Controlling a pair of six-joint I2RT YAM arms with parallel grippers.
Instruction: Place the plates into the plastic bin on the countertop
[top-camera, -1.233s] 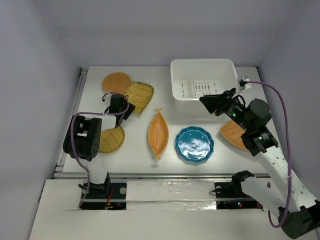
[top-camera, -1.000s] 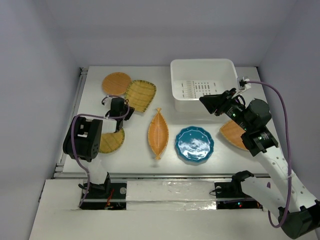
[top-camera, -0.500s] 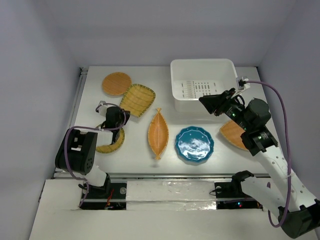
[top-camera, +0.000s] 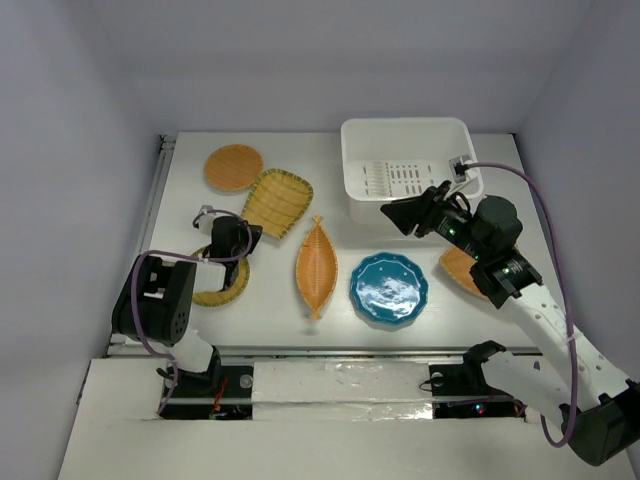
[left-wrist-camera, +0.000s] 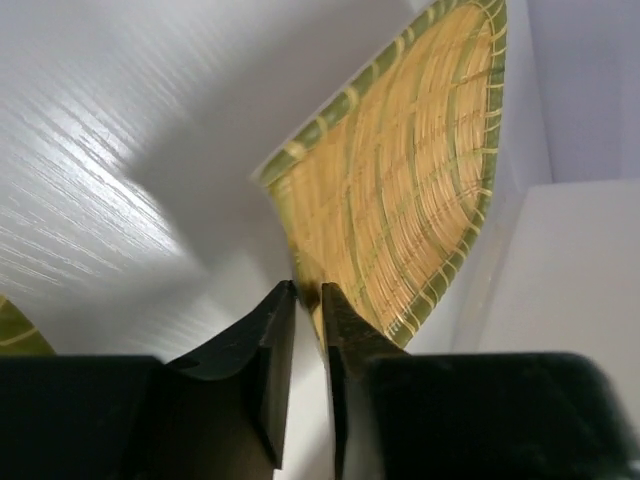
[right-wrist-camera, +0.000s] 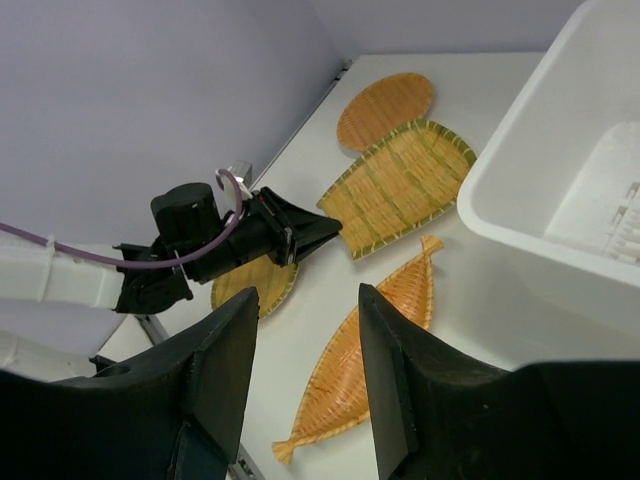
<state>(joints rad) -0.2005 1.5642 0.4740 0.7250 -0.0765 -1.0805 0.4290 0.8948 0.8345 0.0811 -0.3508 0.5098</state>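
My left gripper (top-camera: 247, 238) is slightly open at the near corner of a squarish yellow woven plate (top-camera: 277, 202) with a green rim; the left wrist view shows the jaws (left-wrist-camera: 308, 295) around its edge (left-wrist-camera: 400, 190). A round orange plate (top-camera: 233, 166) lies behind it, and a round yellow plate (top-camera: 222, 282) lies under the left arm. A leaf-shaped orange plate (top-camera: 316, 266) and a teal scalloped plate (top-camera: 389, 288) lie mid-table. Another orange plate (top-camera: 458, 268) is partly hidden by the right arm. My right gripper (top-camera: 393, 214) is open and empty, above the table in front of the white bin (top-camera: 405, 124).
The bin holds no plates that I can see; its slotted bottom (top-camera: 395, 178) shows. A metal rail (top-camera: 152, 215) runs along the countertop's left edge. In the right wrist view the bin wall (right-wrist-camera: 520, 180) is at right and the leaf plate (right-wrist-camera: 370, 370) below my fingers.
My left gripper has pulled back toward the near edge, slightly open at the squarish plate's corner; the plate turned and slid slightly. My right gripper has shifted left.
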